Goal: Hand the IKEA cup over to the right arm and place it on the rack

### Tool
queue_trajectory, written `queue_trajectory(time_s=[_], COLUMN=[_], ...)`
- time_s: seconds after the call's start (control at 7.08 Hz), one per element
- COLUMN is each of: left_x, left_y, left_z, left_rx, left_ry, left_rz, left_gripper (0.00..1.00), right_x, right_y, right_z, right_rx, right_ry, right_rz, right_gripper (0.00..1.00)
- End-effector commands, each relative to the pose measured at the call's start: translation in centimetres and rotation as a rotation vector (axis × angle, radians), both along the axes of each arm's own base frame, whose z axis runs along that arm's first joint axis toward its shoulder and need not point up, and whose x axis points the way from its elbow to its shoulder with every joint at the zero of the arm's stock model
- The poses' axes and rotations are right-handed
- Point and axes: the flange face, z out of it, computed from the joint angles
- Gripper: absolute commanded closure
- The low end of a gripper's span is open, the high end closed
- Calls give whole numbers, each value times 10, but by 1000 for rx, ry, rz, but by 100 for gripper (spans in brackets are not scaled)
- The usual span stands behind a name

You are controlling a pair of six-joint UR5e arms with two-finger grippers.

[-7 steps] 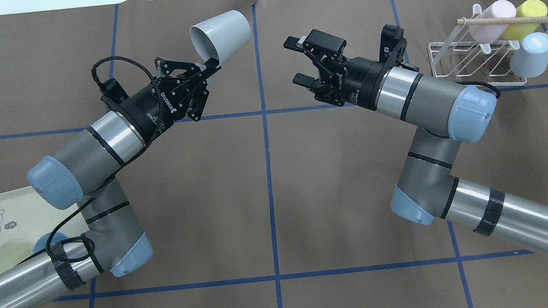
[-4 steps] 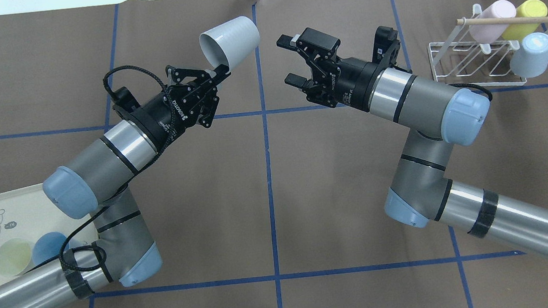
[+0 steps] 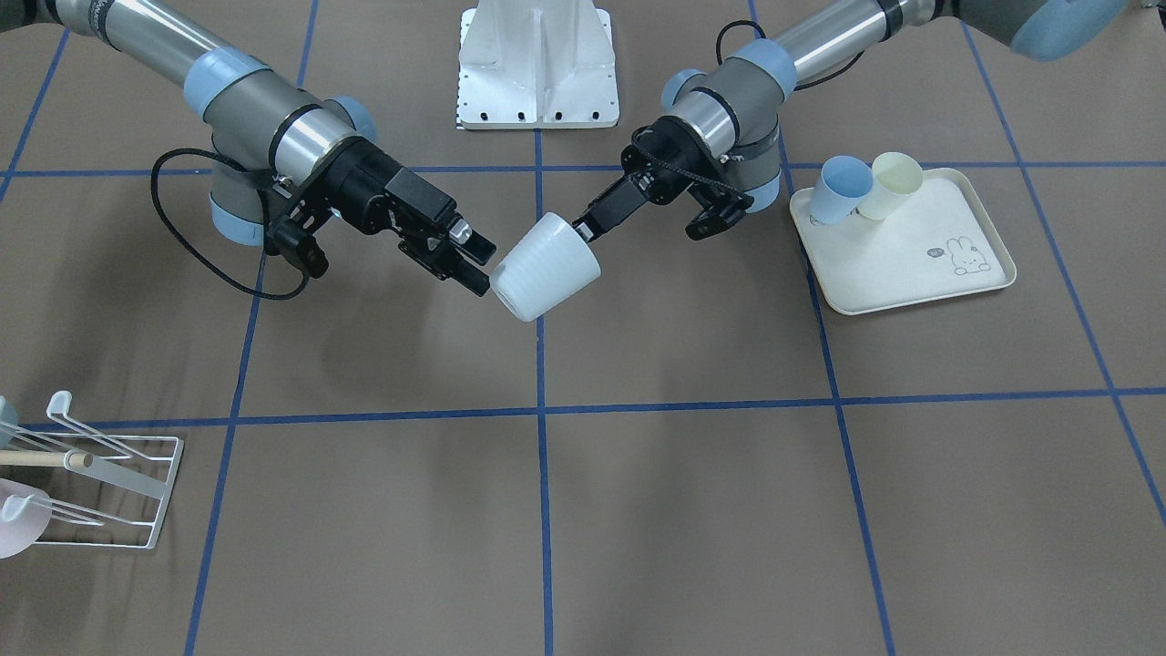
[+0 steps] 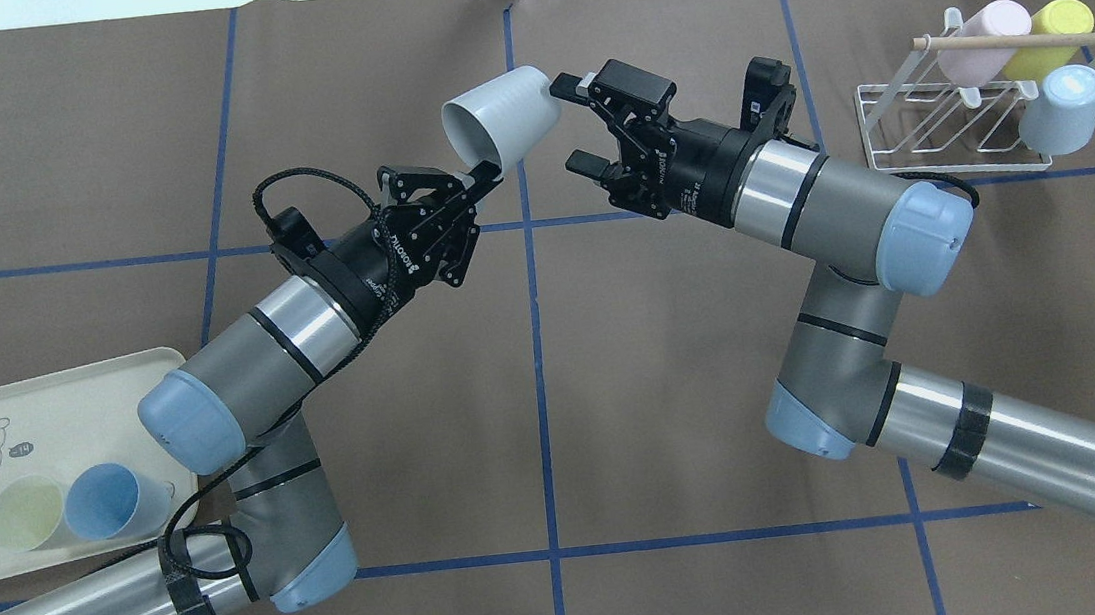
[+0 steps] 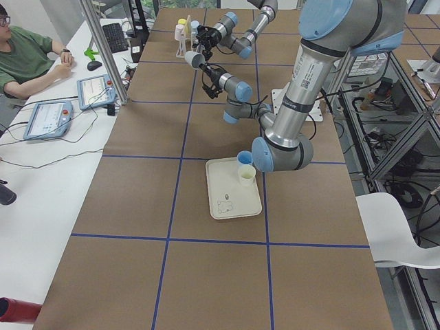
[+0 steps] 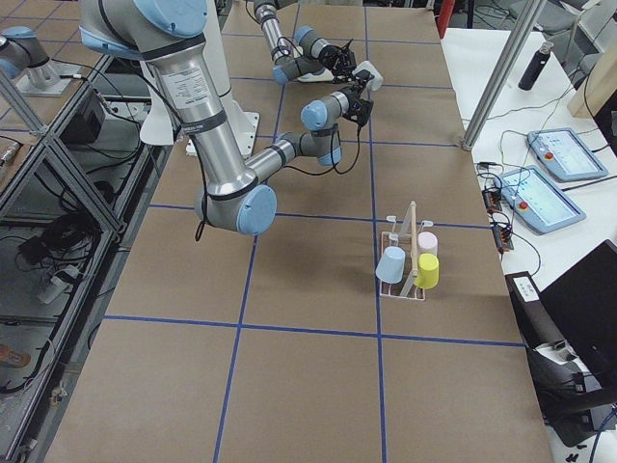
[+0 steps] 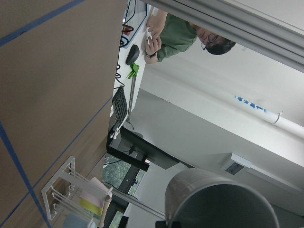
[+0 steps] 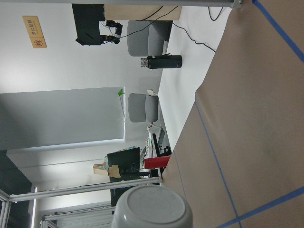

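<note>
The white IKEA cup (image 4: 501,116) hangs tilted in mid-air over the table's centre line, and also shows in the front view (image 3: 545,267). My left gripper (image 4: 486,171) is shut on its rim, also in the front view (image 3: 583,228). My right gripper (image 4: 573,122) is open with its fingertips right at the cup's base, also in the front view (image 3: 479,264). The right wrist view shows the cup's base (image 8: 152,209) close below. The white wire rack (image 4: 932,125) with a wooden dowel (image 4: 1024,42) stands at the far right.
The rack holds a pink cup (image 4: 984,39), a yellow cup (image 4: 1054,33) and a light blue cup (image 4: 1061,109). A cream rabbit-print tray (image 4: 66,414) at near left holds a pale yellow cup (image 4: 25,512) and a blue cup (image 4: 109,501).
My left arm has carried the cup rightward and down to the right gripper. The right gripper shifted slightly left. The gap between cup and right fingers has closed.
</note>
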Motion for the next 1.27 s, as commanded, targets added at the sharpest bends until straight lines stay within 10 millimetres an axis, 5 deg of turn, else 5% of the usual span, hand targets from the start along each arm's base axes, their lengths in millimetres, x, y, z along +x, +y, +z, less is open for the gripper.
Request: queue_trajectory(time_s=[0.0, 0.28, 0.85, 0.99, 1.13], left_x=[10, 22, 30, 32, 31], left_y=[5, 14, 18, 17, 17], left_z=[-11, -26, -19, -16, -16], left_rx=[2, 13, 8, 7, 7], left_ry=[8, 12, -7, -13, -11], left_rz=[8, -7, -1, 0, 0], left_gripper=[100, 100, 100, 100, 100], right_x=[-5, -8, -7, -7, -6], right_y=[0, -1, -2, -2, -2], right_z=[0, -1, -1, -1, -1], right_rx=[-3, -3, -3, -3, -2], right_ry=[1, 5, 3, 1, 2], right_rz=[-4, -5, -4, -3, -2], right_gripper=[0, 0, 8, 29, 93])
